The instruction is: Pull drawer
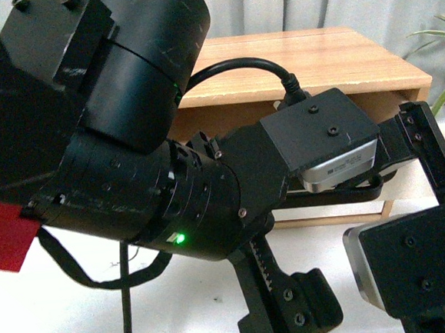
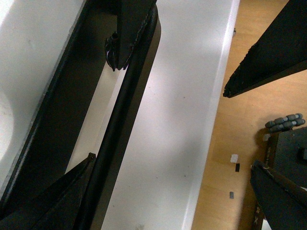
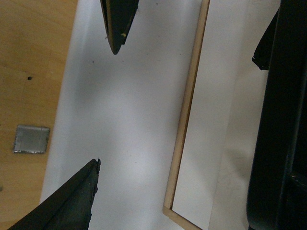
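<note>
Left hand (image 2: 101,109) spread, not clamped: only one fingertip lies at the black bar handle (image 2: 125,103) of the drawer (image 2: 177,120), its white front just beyond it. Right hand (image 3: 105,106) released, empty, over white panel. Judged: handle met, pull not yet done; how far the drawer is out cannot be told.

Front view faces cabinet (image 1: 314,59); wrist views hug drawer (image 2: 182,120) and white front (image 3: 129,120).

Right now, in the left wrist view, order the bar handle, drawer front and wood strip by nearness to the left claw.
1. Bar handle, right at the left claw.
2. Drawer front, just behind the handle.
3. Wood strip, past the front's far edge.
</note>
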`<state>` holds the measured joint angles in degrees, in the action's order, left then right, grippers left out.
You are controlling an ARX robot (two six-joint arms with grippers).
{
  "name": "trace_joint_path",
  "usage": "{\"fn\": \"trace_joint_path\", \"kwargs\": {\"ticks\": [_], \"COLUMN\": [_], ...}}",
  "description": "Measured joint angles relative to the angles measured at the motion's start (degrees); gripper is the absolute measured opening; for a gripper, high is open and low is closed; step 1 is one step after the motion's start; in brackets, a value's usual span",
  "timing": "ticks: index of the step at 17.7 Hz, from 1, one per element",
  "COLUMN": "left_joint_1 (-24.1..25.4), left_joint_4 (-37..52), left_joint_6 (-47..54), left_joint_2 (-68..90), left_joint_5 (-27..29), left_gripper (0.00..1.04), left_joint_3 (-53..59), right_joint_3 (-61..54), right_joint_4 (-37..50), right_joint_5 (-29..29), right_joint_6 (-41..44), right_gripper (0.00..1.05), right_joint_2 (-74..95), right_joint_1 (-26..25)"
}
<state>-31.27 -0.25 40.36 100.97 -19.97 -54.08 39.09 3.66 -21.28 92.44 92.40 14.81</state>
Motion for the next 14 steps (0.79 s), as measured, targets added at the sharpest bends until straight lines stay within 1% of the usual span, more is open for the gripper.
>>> {"fn": "trace_joint_path", "kwargs": {"ticks": [3, 5, 9, 14], "left_joint_1": [-0.9, -2.32, -3.85, -3.87], "left_joint_4": [1.6, 1.53, 2.14, 2.67], "left_joint_6": [-0.9, -1.09, -1.9, -3.67], "left_joint_2": [-2.78, -5.25, -8.07, -9.68], "left_joint_5": [-0.2, 0.63, 1.05, 0.96], "left_gripper": [0.98, 0.98, 0.98, 0.98], "left_joint_3": [3.82, 6.8, 10.05, 11.3], "right_joint_3": [-3.39, -5.88, -8.52, -9.79], "right_joint_4": [0.42, -0.09, -2.62, -0.07], "right_joint_5": [-0.22, -0.66, -0.48, -1.42], "right_joint_6": [-0.02, -0.07, -0.66, -1.46], "right_gripper": [0.98, 0.98, 0.98, 0.98], "right_joint_2": [-2.97, -5.42, -9.4, -10.14], "right_joint_1": [0.66, 1.18, 2.51, 2.82]}}
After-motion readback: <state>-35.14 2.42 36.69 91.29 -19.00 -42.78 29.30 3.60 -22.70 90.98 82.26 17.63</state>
